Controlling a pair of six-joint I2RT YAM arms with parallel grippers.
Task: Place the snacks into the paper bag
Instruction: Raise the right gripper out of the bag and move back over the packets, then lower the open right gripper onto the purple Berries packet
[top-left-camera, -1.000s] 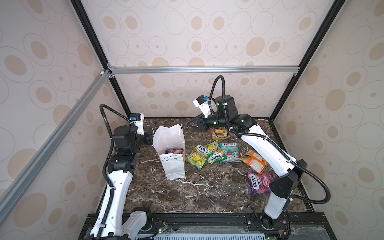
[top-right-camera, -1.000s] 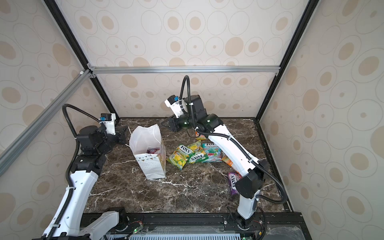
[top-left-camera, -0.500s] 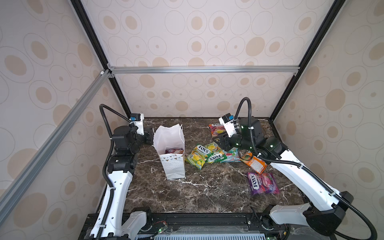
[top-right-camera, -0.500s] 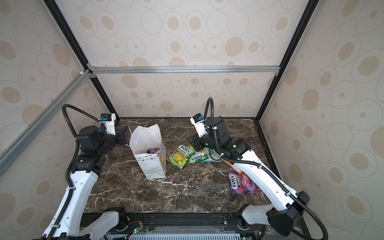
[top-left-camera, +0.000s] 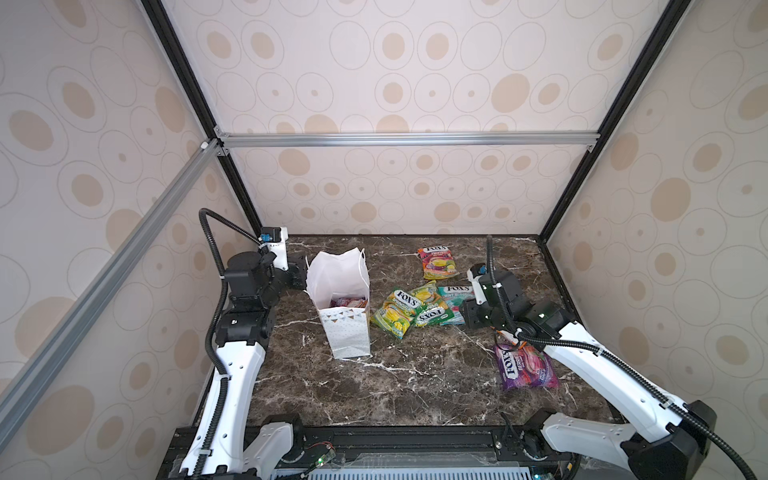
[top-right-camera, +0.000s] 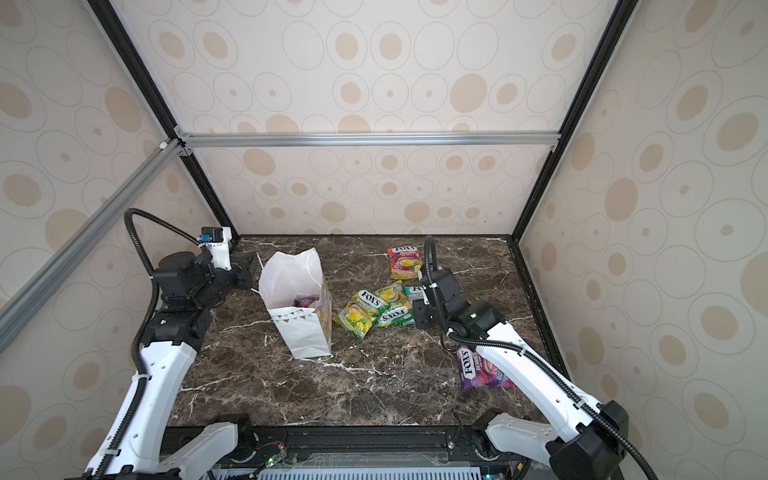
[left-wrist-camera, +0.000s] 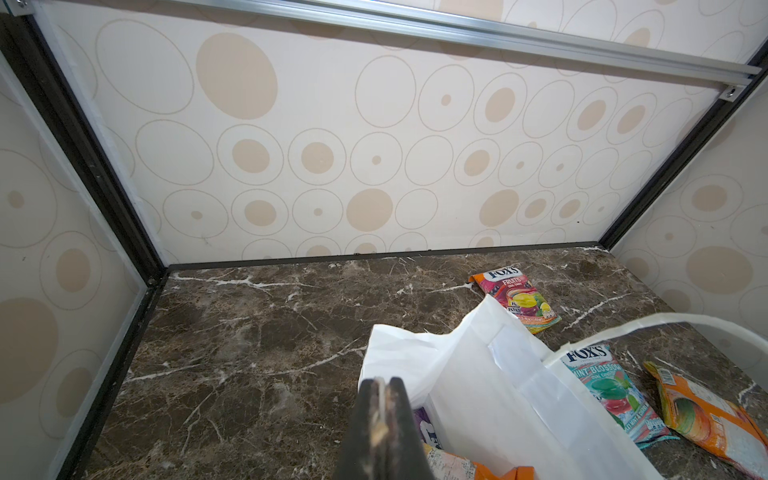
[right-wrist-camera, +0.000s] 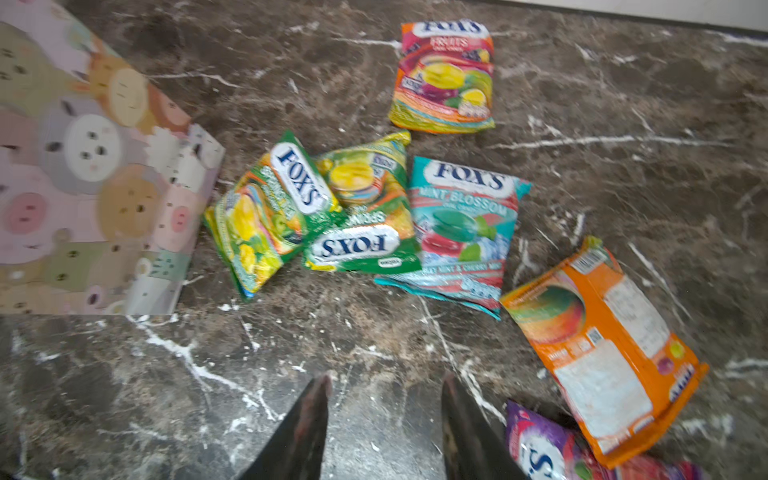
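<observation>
Right wrist view: the right arm's fingers (right-wrist-camera: 309, 419) stand apart and empty over the dark marbled worktop (top-left-camera: 415, 386), facing the loose snacks. A second ago this arm reached toward the mouth of the tall white paper bag (top-left-camera: 345, 336). It has since swung back to the right, so a fresh pick appears due.

Six glossy pouches remain outside the bag:
- A yellow-green pouch (right-wrist-camera: 262, 224), a green pouch (right-wrist-camera: 365, 232) and a teal pouch (right-wrist-camera: 457, 224) overlap beside the bag.
- An orange-pink pouch (right-wrist-camera: 444, 79) lies beyond them.
- An orange pouch (right-wrist-camera: 602, 353) lies face down.
- A purple pouch (top-left-camera: 525, 368) lies close against the right arm.

Bagged pouches (top-left-camera: 347, 302) show inside the bag. The left arm's fingers (left-wrist-camera: 365, 419) are clamped on the bag's handle. The overlapping three may drag together.
</observation>
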